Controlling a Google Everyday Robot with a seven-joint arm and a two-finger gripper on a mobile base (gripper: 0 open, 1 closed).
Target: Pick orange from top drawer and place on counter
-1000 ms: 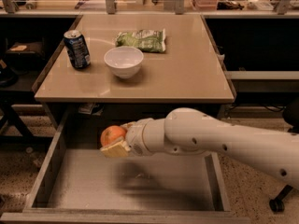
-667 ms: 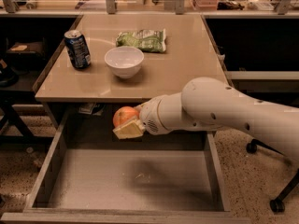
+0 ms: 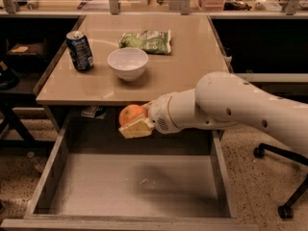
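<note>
Below the front edge of the smooth beige-tan counter (image 3: pixel 192 76), left of centre, hangs the small round bright-orange fruit (image 3: pixel 129 113). Its skin is evenly coloured with a soft sheen on the upper side, and no damage shows. It is clear of the wide grey top drawer (image 3: pixel 57 167), which stands pulled fully out beneath it, and level with the counter's thin front edge, not resting on any surface.

To its right the two-finger gripper (image 3: pixel 133 120) is clamped on the orange. One beige finger pad (image 3: pixel 137 128) lies across the fruit's lower front; the opposite finger is mostly hidden behind it. The thick white arm (image 3: pixel 231 102) runs rightward from the gripper and covers part of the counter's front right corner.

On the counter, from left: a blue upright drinks can (image 3: pixel 79 50) near the left edge, a white round bowl (image 3: pixel 127 63) just right of it and apart from it, and a green crinkled snack bag (image 3: pixel 146 41) lying flat behind the bowl. The bowl stands directly behind the held orange, set back from the front edge. At far right, black chair legs on castors (image 3: pixel 285 211) rest on the speckled floor.
</note>
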